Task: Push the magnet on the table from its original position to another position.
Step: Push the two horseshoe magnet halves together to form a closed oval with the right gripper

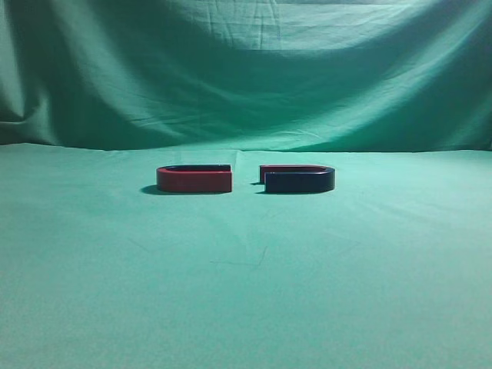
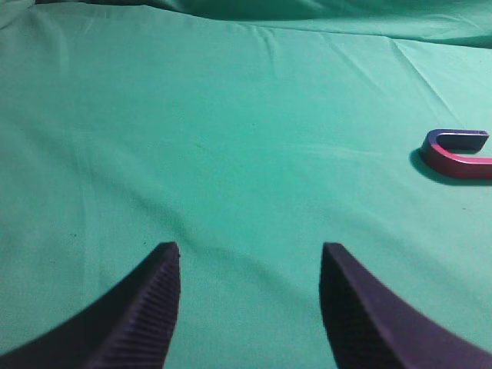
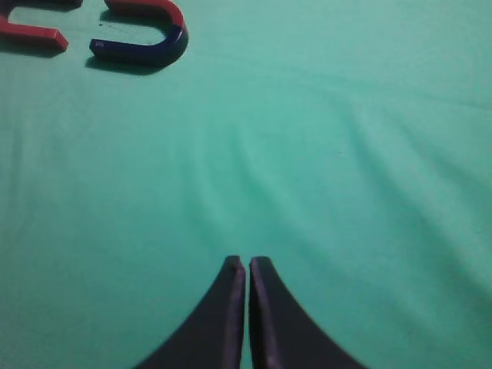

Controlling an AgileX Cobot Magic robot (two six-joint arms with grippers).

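Observation:
The magnet (image 1: pixel 298 180) lies flat on the table (image 1: pixel 246 292), right of centre, its navy arm facing the exterior camera and its red arm behind. It also shows in the right wrist view (image 3: pixel 142 38) at the top left, far ahead of my right gripper (image 3: pixel 247 263). That gripper is shut and empty over bare cloth. My left gripper (image 2: pixel 248 250) is open and empty over bare cloth. Neither gripper shows in the exterior view.
A second U-shaped magnet (image 1: pixel 194 179) with a red front arm lies just left of the task magnet, a small gap between their open ends. It shows at the right edge of the left wrist view (image 2: pixel 457 154) and the top left corner of the right wrist view (image 3: pixel 31 32). A green backdrop (image 1: pixel 246 69) hangs behind.

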